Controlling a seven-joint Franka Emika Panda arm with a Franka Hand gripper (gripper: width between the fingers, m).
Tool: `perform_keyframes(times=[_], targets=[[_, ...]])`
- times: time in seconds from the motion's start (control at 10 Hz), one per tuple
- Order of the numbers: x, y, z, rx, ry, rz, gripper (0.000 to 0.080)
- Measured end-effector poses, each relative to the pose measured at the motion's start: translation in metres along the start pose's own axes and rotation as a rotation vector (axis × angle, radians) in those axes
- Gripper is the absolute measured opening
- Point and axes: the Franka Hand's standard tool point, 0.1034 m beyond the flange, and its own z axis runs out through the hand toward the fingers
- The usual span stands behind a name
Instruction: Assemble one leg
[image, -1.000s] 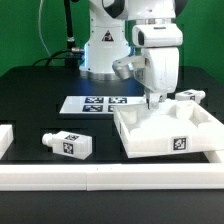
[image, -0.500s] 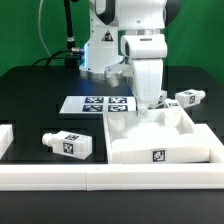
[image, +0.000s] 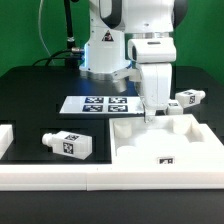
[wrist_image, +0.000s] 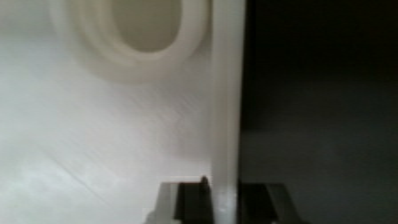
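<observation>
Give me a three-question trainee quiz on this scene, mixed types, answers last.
1. True or false: the gripper clamps the edge of the large flat white square panel.
2. The small white tagged plastic leg at the exterior view's left is: A on the black table; B on the panel; C in the gripper.
3. Which round feature of the panel shows in the wrist view?
Key: 1 true; 2 A; 3 a corner socket.

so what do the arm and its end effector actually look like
The arm is glossy white, with rounded links and black joint sections. Its base carries a black triangle marking, and black cables run up behind it. The end effector has a boxy white body. Its fingers look dark in the wrist view.
</observation>
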Motion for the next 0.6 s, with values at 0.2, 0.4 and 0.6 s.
perform_keyframes(times=[0.2,0.4,0.6], targets=[[-0.0013,-0.0015,0.0012,0.004,-0.001,0.002,0.0051],[-0.0014,-0.0026,0.0025,0.007,-0.001,0.003,0.0051],[0.0015,-0.0018,0.0038,0.011,-0.002,0.04,0.0051]])
